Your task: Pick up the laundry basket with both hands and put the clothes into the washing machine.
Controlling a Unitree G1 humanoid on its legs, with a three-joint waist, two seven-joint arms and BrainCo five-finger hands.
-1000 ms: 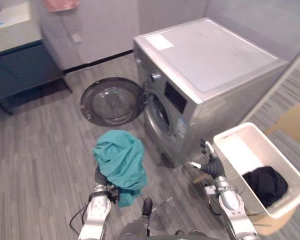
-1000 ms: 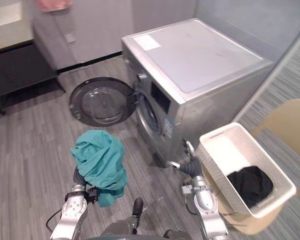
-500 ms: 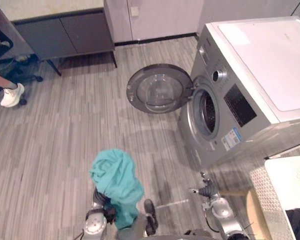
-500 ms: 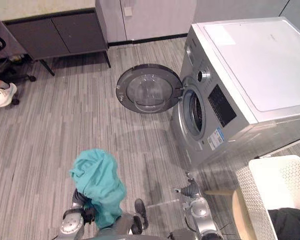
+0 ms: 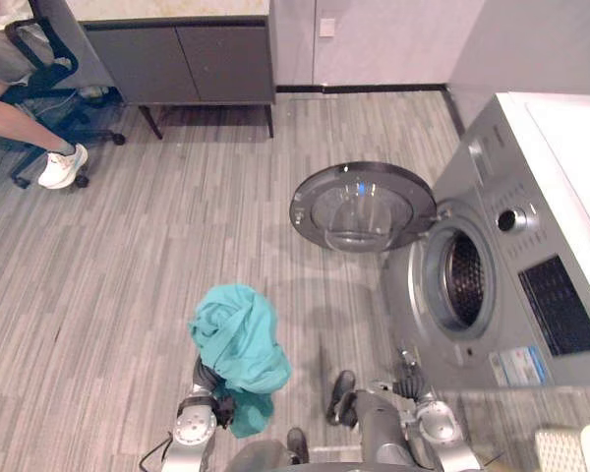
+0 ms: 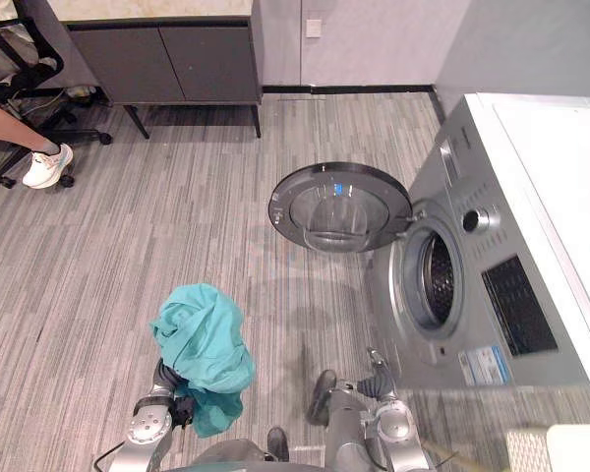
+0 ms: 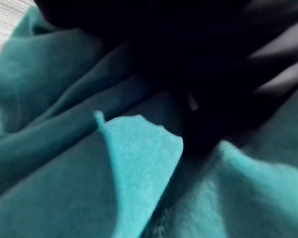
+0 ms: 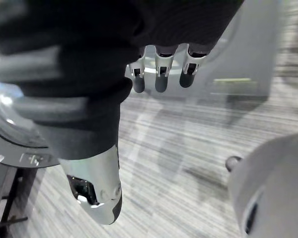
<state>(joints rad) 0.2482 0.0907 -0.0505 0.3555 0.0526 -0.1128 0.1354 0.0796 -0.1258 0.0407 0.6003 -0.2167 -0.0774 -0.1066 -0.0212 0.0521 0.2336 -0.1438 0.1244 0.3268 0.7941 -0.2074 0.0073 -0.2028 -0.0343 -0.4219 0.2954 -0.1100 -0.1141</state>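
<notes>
Cloth [image 5: 238,336], teal and bunched, covers the left hand [image 5: 206,380], whose grip cannot be told, right hand [image 8: 160,79] slack and empty; it should swing low past the open door [image 5: 362,206] and go deep into the drum [image 5: 462,280] of the washing machine [image 5: 546,295].

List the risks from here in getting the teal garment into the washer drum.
1. The teal garment lies bunched over the left hand with a tail hanging below. How it is held is hidden, so it may slip to the floor.
2. The open door juts out beside the drum opening; a swinging arm or trailing cloth could catch its edge.
3. The right hand, open and empty, sits close to the washing machine and might bump it.
</notes>
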